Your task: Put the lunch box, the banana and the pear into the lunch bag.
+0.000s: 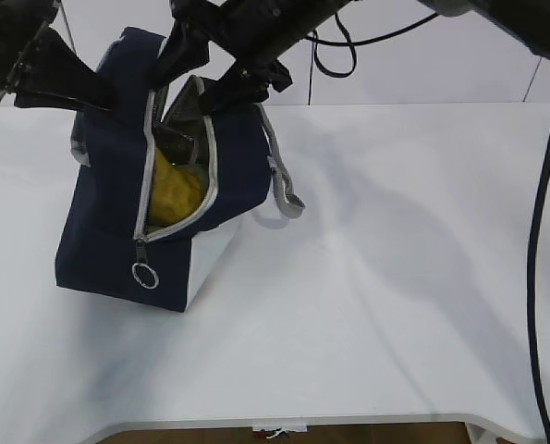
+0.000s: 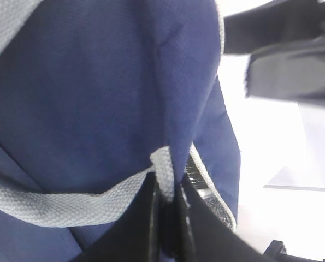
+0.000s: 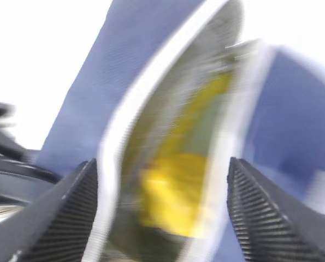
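Observation:
The navy lunch bag (image 1: pixel 103 222) with a white lower panel stands at the left of the table, its zipper open. Yellow fruit (image 1: pixel 175 190) shows inside; I cannot tell banana from pear. It also shows, blurred, in the right wrist view (image 3: pixel 173 191). The lunch box is hidden. My left gripper (image 1: pixel 108 97) is at the bag's upper left, shut on its grey webbing handle (image 2: pixel 53 204), pinched between the jaws (image 2: pixel 167 199). My right gripper (image 1: pixel 214 79) hovers over the opening, open and empty (image 3: pixel 162 164), with the bag's mouth (image 3: pixel 124 65) between its fingers.
The white table (image 1: pixel 395 277) stretches to the right of the bag. The bag's other grey handle (image 1: pixel 284 180) hangs on its right side and a metal zipper ring (image 1: pixel 144 275) on its front. A black cable (image 1: pixel 538 231) hangs at the far right.

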Controlling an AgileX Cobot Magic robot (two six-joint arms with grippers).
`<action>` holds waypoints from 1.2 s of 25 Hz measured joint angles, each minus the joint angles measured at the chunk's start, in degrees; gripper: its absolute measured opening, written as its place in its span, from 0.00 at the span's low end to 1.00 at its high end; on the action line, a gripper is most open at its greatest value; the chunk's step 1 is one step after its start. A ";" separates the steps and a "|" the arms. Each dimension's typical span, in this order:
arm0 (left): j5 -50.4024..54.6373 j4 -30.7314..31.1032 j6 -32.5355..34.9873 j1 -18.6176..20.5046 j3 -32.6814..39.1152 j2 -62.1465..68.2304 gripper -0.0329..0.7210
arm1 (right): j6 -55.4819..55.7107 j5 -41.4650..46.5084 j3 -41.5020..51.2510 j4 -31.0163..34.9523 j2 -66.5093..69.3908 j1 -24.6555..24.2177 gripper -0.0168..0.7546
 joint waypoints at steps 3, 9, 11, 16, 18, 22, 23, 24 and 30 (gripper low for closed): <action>0.00 0.00 0.00 0.02 0.00 0.00 0.05 | 0.00 0.10 -2.94 -1.37 -0.26 -0.45 0.77; 0.10 0.35 0.00 0.02 0.00 0.00 0.05 | 0.82 0.10 -3.89 -12.43 -2.89 -0.57 0.78; 0.05 0.61 0.02 0.02 0.00 0.00 0.05 | 1.66 0.10 -3.89 -16.50 -2.89 -0.57 0.78; 0.05 0.72 0.02 0.02 0.00 0.00 0.05 | 3.00 0.10 -0.88 -19.94 -2.99 -0.69 0.78; 0.05 0.72 0.02 0.02 0.00 0.00 0.05 | 3.24 0.10 1.59 -20.17 -2.99 -0.69 0.77; 0.05 0.87 0.02 0.02 0.00 0.00 0.05 | 3.34 0.10 6.24 -20.06 -2.99 -0.69 0.75; 0.05 0.87 0.02 0.02 0.00 0.00 0.05 | 3.34 0.10 7.27 -19.84 -2.99 -0.69 0.74; 0.05 0.87 0.02 0.02 0.00 0.00 0.05 | 3.34 0.10 8.06 -19.71 -2.99 -0.69 0.72; 0.05 0.87 0.02 0.02 0.00 0.00 0.05 | 2.98 -0.13 9.96 -19.62 -2.99 -0.69 0.16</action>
